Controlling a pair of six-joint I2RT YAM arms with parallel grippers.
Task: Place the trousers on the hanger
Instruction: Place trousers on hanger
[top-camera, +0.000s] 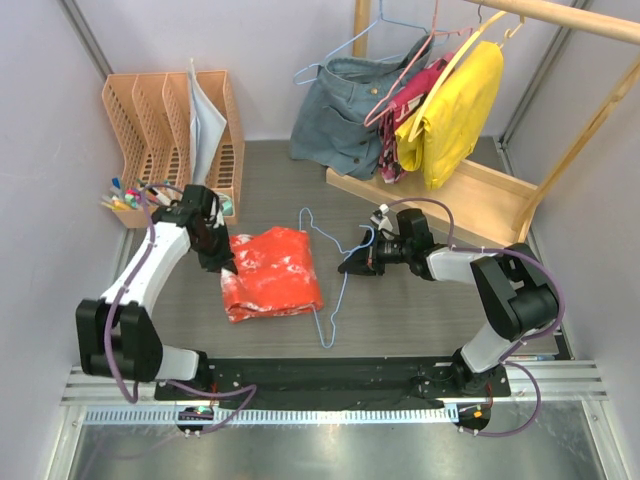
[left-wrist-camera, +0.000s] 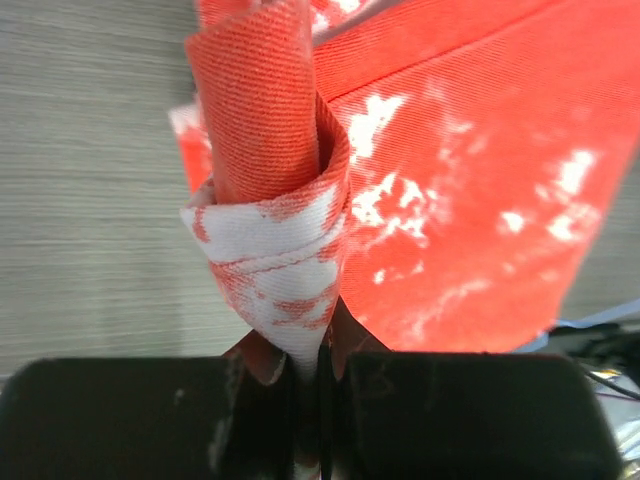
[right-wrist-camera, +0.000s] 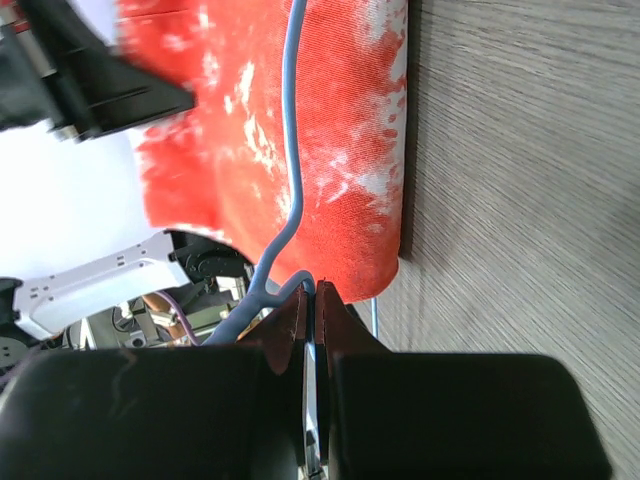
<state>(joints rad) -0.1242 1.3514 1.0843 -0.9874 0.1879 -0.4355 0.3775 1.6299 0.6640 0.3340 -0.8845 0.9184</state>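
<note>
The red-orange trousers with white splotches lie folded on the table, left of centre. My left gripper is shut on their left edge; in the left wrist view a rolled fold of the trousers rises from between the jaws of the left gripper. The light-blue wire hanger stands just right of the trousers, its hook toward the right. My right gripper is shut on the hanger wire, seen pinched between the jaws of the right gripper, with the trousers behind it.
A wooden rack at the back right carries a grey-blue denim garment, a pink garment and a yellow garment on hangers. Orange file holders and a pen cup stand at the back left.
</note>
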